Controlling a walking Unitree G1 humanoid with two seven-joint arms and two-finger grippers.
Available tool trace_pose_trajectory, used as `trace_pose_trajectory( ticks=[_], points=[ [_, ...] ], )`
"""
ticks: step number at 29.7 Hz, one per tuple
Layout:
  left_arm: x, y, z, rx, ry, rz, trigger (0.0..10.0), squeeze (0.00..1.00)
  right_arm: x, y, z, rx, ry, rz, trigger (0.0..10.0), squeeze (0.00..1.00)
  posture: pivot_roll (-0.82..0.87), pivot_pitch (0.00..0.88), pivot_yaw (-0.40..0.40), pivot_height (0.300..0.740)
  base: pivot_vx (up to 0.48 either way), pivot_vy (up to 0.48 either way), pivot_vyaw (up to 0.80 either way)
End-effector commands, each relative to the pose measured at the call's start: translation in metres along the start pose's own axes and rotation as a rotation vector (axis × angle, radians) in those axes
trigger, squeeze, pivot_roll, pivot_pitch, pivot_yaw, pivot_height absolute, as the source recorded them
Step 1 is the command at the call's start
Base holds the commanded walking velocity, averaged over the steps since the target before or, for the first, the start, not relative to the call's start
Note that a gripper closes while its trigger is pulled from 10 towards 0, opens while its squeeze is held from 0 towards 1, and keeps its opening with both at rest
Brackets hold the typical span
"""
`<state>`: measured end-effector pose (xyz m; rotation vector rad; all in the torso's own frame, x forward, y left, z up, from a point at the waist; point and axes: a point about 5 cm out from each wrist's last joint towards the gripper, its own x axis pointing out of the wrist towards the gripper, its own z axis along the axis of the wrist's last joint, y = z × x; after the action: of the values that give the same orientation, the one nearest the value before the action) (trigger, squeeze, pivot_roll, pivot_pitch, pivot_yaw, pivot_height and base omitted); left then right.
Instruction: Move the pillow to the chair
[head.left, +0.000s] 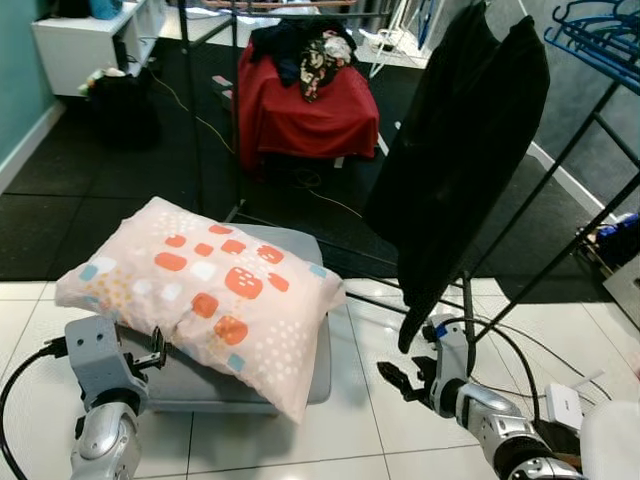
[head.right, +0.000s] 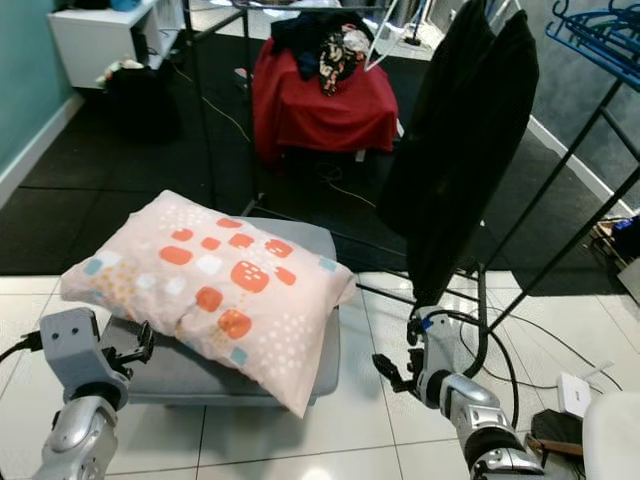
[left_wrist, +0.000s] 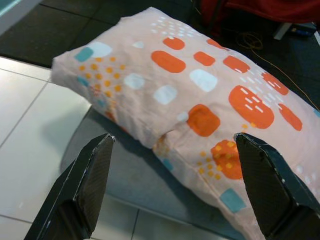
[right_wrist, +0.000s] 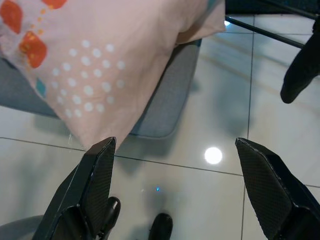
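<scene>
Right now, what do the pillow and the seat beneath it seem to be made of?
The pillow looks like soft printed woven cloth, matte: it creases and sags over the edge. The grey ottoman under it seems upholstered in smooth matte fabric or felt; the weave is too fine to tell.

You see a soft matt cloth pillow (head.left: 205, 285) on a smooth grey cushion (head.left: 305, 375); the white floor tiles (right_wrist: 210, 200) at the bottom are glossy.
</scene>
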<state>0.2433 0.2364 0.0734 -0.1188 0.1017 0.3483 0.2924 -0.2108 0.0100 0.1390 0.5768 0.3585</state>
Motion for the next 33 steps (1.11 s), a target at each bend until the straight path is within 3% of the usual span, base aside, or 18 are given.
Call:
trace_pose_trajectory(
  ticks=[1, 9, 24, 33],
  points=[
    [-0.0011, -0.0008, -0.0063, -0.016, 0.032, -0.009, 10.0, 0.0, -0.003, -0.0052, -0.0021, 0.004, 0.015, -0.022, 10.0, 0.0, -0.05, 0.058, -0.173, 0.74, 0.266, 0.0, 0.0],
    [-0.0023, -0.0012, -0.0064, -0.016, 0.033, -0.012, 10.0, 0.0, -0.0028, -0.0045, -0.0021, 0.004, 0.012, -0.018, 10.0, 0.0, -0.05, 0.06, -0.172, 0.74, 0.258, 0.0, 0.0],
    [-0.0047, 0.001, -0.0065, 0.001, 0.037, -0.014, 10.0, 0.0, -0.0025, -0.0039, -0.0025, 0.004, 0.014, -0.015, 10.0, 0.0, -0.05, 0.059, -0.171, 0.74, 0.0, 0.0, 0.0],
    [-0.0064, 0.0019, -0.0092, 0.006, 0.043, -0.016, 10.0, 0.0, -0.0029, -0.0041, -0.0044, 0.006, 0.018, -0.018, 10.0, 0.0, -0.05, 0.057, -0.169, 0.74, 0.301, 0.0, 0.0]
  ],
)
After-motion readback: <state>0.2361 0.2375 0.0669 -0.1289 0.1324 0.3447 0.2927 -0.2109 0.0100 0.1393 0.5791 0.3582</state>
